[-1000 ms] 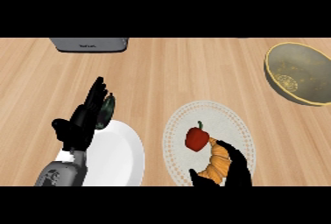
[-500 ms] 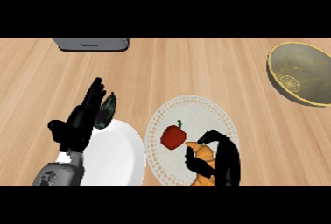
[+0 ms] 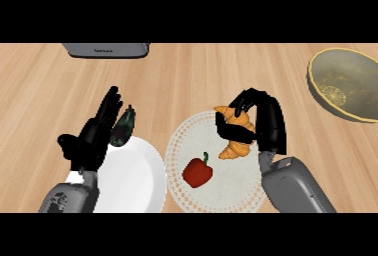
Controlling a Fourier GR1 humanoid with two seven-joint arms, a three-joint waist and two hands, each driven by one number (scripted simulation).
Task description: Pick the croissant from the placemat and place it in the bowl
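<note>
Nearest you, at about 6 o'clock on the wooden desk, lies the round pale placemat, its lower rim cut off by the view's edge. A red pepper rests on it, toward its 8 o'clock side. Just left of the placemat, at roughly 7 o'clock in the view, you have a white plate; the two look to touch or overlap slightly at their edges, though you cannot tell which from this angle.

Your left robot hand shows at 8 o'clock, over the plate's upper left rim, with its fingers straight and pressed close together, pointing toward 1 o'clock, holding nothing. Right beside those fingertips lies a dark, elongated vegetable, its lower end at the plate's top rim.

Your right robot hand comes in from 5 o'clock on its grey forearm, and its fingers and thumb are curled round the croissant, pinching it near its upper half. The croissant sits over the placemat's 1 o'clock edge, its lower tip pointing down toward the mat's middle; whether it rests on the mat or is lifted off it, you cannot tell.

Farther out, at 2 o'clock, the yellowish bowl stands well apart from the croissant, partly cut by the right edge. At 11 o'clock, a grey appliance sits at the far edge.
</note>
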